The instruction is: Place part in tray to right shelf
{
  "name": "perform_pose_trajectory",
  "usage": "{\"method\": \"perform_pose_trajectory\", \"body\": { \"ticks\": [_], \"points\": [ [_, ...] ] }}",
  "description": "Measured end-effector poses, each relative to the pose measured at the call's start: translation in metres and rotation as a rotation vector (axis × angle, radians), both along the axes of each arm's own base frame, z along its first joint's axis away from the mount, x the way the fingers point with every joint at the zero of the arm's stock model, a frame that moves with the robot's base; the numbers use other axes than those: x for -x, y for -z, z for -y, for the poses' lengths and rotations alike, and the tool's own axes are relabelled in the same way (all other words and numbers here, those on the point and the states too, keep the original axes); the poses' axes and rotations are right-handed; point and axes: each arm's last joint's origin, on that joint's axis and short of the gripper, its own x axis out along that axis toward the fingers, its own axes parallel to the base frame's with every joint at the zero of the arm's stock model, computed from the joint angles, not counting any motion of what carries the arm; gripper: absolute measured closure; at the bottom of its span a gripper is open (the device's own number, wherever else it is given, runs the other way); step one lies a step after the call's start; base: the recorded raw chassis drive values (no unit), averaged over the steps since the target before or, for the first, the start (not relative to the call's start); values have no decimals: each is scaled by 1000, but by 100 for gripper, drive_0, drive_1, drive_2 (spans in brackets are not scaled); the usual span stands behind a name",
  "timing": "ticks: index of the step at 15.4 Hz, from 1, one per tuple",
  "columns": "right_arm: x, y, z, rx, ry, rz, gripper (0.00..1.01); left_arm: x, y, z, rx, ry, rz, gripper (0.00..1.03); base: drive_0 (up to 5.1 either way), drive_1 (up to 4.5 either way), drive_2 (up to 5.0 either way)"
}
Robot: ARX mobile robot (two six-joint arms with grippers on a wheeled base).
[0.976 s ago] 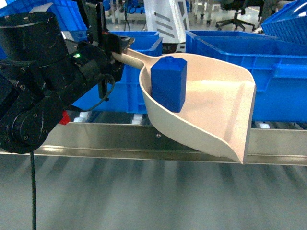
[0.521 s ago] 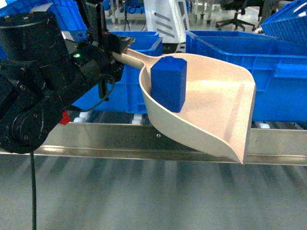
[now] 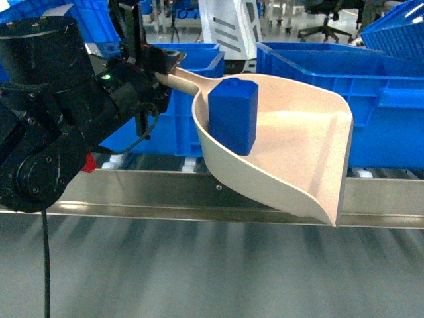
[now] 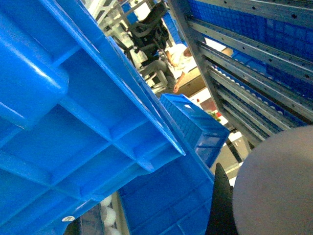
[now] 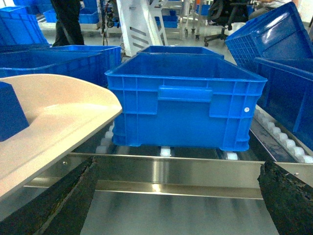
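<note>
The pale beige tray (image 3: 291, 139) hangs tilted above the right shelf's shiny front rail (image 3: 165, 192), its open lip low and to the right. The blue part (image 3: 233, 116) stands upright inside it against the left wall. My left gripper (image 3: 159, 63) is shut on the tray's handle at upper left. In the left wrist view one dark finger (image 4: 220, 205) lies against the tray (image 4: 279, 186). The right wrist view shows my right gripper (image 5: 177, 166) open and empty in front of the rail (image 5: 171, 171), with the tray (image 5: 54, 122) and part (image 5: 11, 117) at its left.
Large blue crates (image 3: 331, 86) stand on the shelf's white rollers (image 5: 105, 144) behind the tray, one of them (image 5: 183, 100) straight ahead of the right gripper. More crates (image 5: 288, 73) crowd the right side. A blue crate underside (image 4: 73, 122) fills the left of the left wrist view.
</note>
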Motion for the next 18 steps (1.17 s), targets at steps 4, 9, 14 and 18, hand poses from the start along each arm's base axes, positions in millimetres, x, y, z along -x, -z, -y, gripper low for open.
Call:
{"method": "perform_pose_trajectory", "body": {
  "ticks": [4,9,14,18],
  "points": [
    [0,0,0,0,0,0,3,0,0,0,0,0,0,90,0,0,0],
    [0,0,0,0,0,0,3,21,-11,0,16,-97,-318,90,0,0,0],
    [0,0,0,0,0,0,3,56,-59,-14,81,-95,-126,90,0,0,0],
    [0,0,0,0,0,0,3,58,-97,-48,25,-254,-85,90,0,0,0]
  ]
}}
